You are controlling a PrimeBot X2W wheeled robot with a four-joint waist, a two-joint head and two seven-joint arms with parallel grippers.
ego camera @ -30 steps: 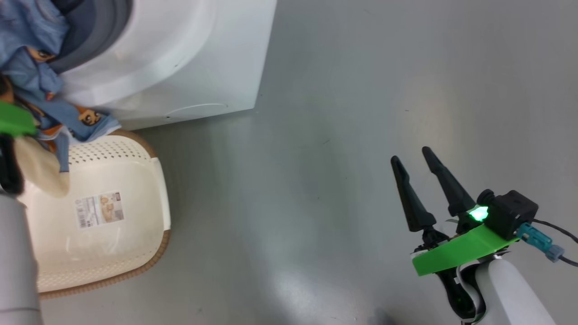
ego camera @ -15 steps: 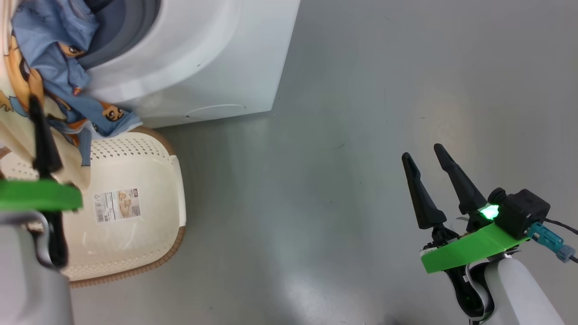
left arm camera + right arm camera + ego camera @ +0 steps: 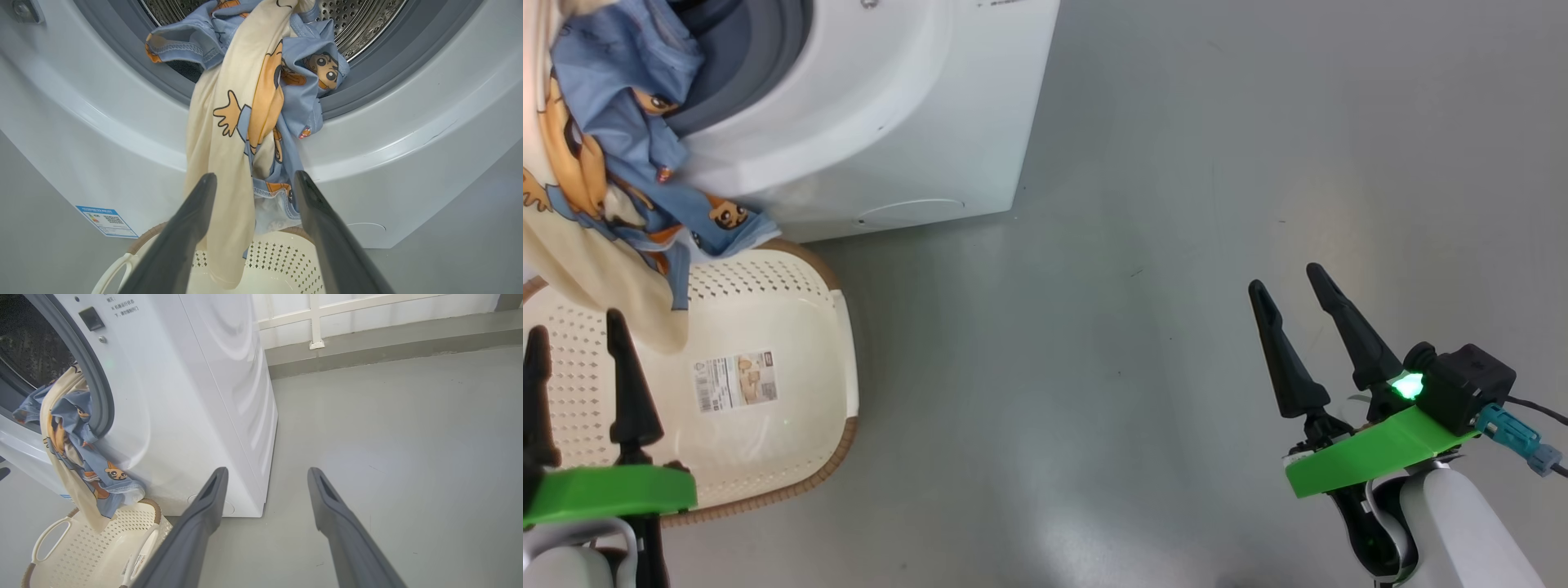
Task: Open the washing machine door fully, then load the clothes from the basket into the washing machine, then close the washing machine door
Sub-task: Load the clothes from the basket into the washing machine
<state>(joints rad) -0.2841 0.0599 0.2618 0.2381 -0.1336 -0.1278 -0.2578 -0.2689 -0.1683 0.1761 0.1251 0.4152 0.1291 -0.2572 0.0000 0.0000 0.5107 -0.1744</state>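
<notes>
Grey floor (image 3: 1176,245) is stretching bare to the right of the washer (image 3: 915,122), which is standing at the far left with its mouth open. Over the last second the left gripper (image 3: 574,322) is backing away from the clothes (image 3: 613,180). Having been up against the hanging bundle, it is now hovering nearer, over the near-left part of the basket (image 3: 768,282), fingers spread and carrying nothing. The clothes are hanging half in, half out, bunched over the gasket (image 3: 367,81) at the lip of the drum (image 3: 367,24) and trailing down the white front toward the basket. The cream hem is possibly touching the basket's inside, though the angle is making that hard to judge. The right gripper (image 3: 1285,278) is idling well to the right over the floor, fingers likewise spread. Unloading is looking unfinished: the trailing cloth is probably needing another pull out before the machine is getting shut.
</notes>
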